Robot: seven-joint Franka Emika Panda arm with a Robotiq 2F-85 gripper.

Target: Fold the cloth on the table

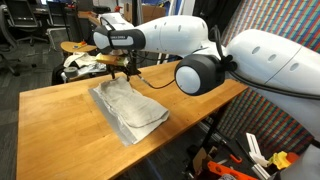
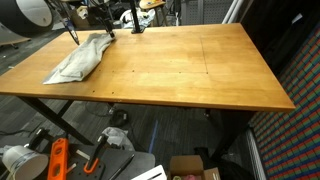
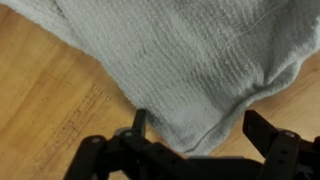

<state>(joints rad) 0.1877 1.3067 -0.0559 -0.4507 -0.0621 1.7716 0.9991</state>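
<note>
The cloth [image 1: 130, 110] is a light-grey wrinkly sheet lying bunched in a folded strip near one end of the wooden table [image 1: 55, 120]. In an exterior view the cloth [image 2: 80, 58] lies across the left part of the table [image 2: 200, 70]. My gripper [image 1: 127, 72] hovers just above the cloth's far end, open and holding nothing. From the wrist, the gripper [image 3: 200, 125] has its dark fingers [image 3: 140, 122] spread wide over a hemmed corner of the cloth [image 3: 180, 60], with bare table [image 3: 50, 100] beside it.
A round stool [image 1: 72, 47] with a white fabric bundle [image 1: 78, 68] stands behind the table's far end. Orange tools [image 2: 57, 160] and boxes lie beside the table. The arm's white links [image 1: 260, 55] reach over one long edge.
</note>
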